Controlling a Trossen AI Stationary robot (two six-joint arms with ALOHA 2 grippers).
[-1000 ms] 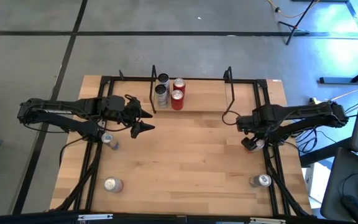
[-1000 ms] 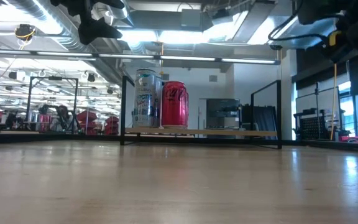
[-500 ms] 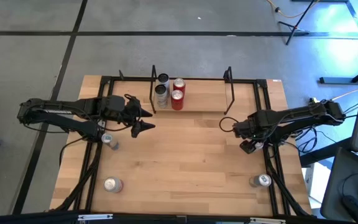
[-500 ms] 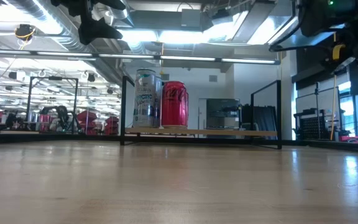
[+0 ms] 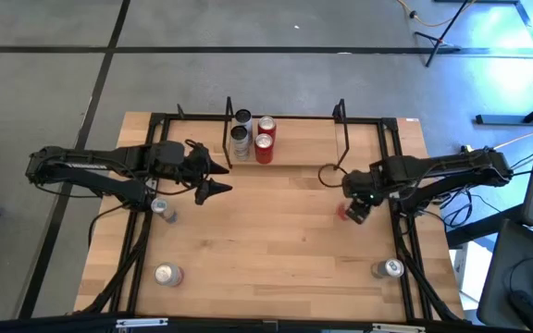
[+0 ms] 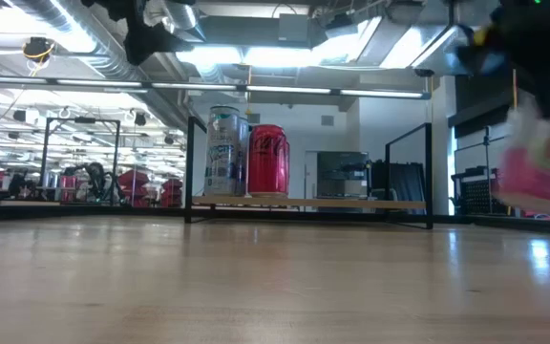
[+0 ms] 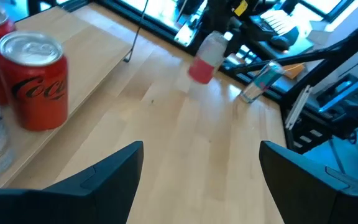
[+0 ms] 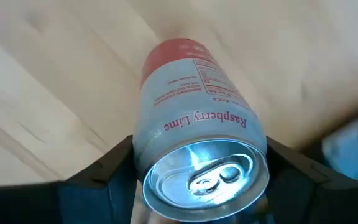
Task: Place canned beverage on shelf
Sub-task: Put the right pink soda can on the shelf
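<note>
My right gripper (image 5: 353, 211) is shut on a white can with a red base (image 8: 194, 118), labelled Raspberry Lime, above the table's right half. The can shows blurred in the low view (image 6: 538, 162) and in the left wrist view (image 7: 205, 57). The shelf (image 5: 299, 155), a light wood board between thin black uprights, stands at the far middle. Two silver cans (image 5: 241, 137) and two red cans (image 5: 265, 146) stand on its left end. My left gripper (image 5: 221, 179) is open and empty, hovering left of the shelf's near edge. My right gripper pinches the can's side wall just below its top rim (image 8: 143, 163) between its two fingers, one finger (image 8: 107, 165) on each side. The fingers come from the table's right, pointing almost straight down. The can is lifted clear and tilted, its red base (image 5: 343, 213) toward the table's left.
Loose cans lie on the table at the left (image 5: 162, 208), near left (image 5: 167, 274) and near right (image 5: 388, 269). Long black rails (image 5: 405, 250) run along both sides. The shelf's right part (image 5: 313, 153) is bare wood.
My right gripper has moved from beside the right rail toward the table's left and risen, taking the can with it. The can, then upright under the gripper, is now lifted clear and tipped with its red base toward the left.
</note>
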